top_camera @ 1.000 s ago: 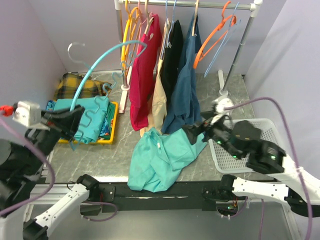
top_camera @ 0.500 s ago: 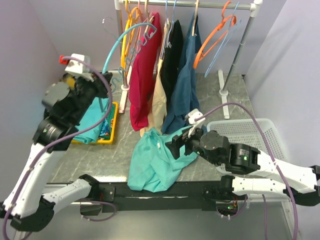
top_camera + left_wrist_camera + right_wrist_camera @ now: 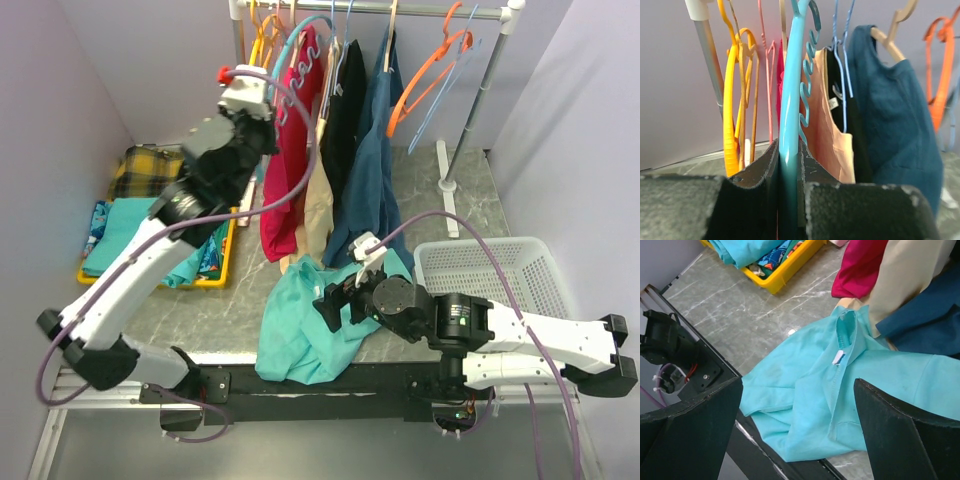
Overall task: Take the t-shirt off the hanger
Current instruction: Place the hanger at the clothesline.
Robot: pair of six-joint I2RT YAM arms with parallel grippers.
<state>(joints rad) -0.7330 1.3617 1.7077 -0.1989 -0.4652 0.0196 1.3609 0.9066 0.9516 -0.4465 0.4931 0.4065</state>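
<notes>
Teal t-shirt [image 3: 312, 322] lies crumpled at the near edge of the surface [image 3: 190, 300] under the wide-apart right claw [image 3: 799, 420], while the left claw [image 3: 788, 172], clamped on the bare blue hanger [image 3: 790, 100], apparently returns it to the rail [image 3: 410, 9].

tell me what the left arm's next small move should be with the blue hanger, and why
Probably hook the light blue plastic hanger over the metal rail, then let go. The left gripper is shut on it, bare, up close to the rail, and the teal t-shirt already lies crumpled on the marble table.
</notes>
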